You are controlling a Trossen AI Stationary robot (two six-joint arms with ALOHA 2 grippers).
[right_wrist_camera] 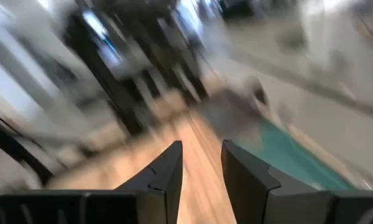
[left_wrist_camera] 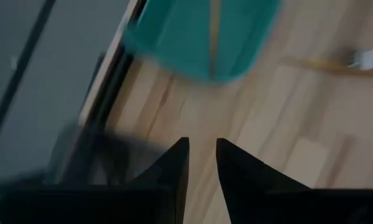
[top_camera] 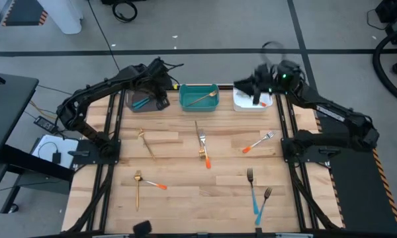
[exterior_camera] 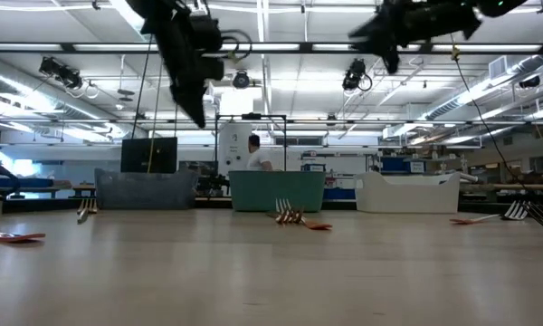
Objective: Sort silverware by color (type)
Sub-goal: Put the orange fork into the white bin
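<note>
Silverware lies scattered on the wooden table: gold forks [top_camera: 147, 144] [top_camera: 137, 190], orange-handled forks [top_camera: 258, 142] [top_camera: 202, 147] and two blue-handled forks [top_camera: 252, 185] [top_camera: 261, 203]. A gold utensil [top_camera: 204, 98] lies in the teal bin [top_camera: 198, 106]. My left gripper [left_wrist_camera: 202, 142] hangs open above the table's far edge, between the grey bin [top_camera: 140, 102] and the teal bin [left_wrist_camera: 174, 43], with nothing between its fingers. My right gripper [right_wrist_camera: 202, 144] is open and empty, held high over the white bin [top_camera: 253, 104].
The three bins stand in a row along the far edge. Black frame rails [top_camera: 112, 132] [top_camera: 286, 132] run down both sides of the table. The loose forks lie spread over the middle and near half, with bare wood between them.
</note>
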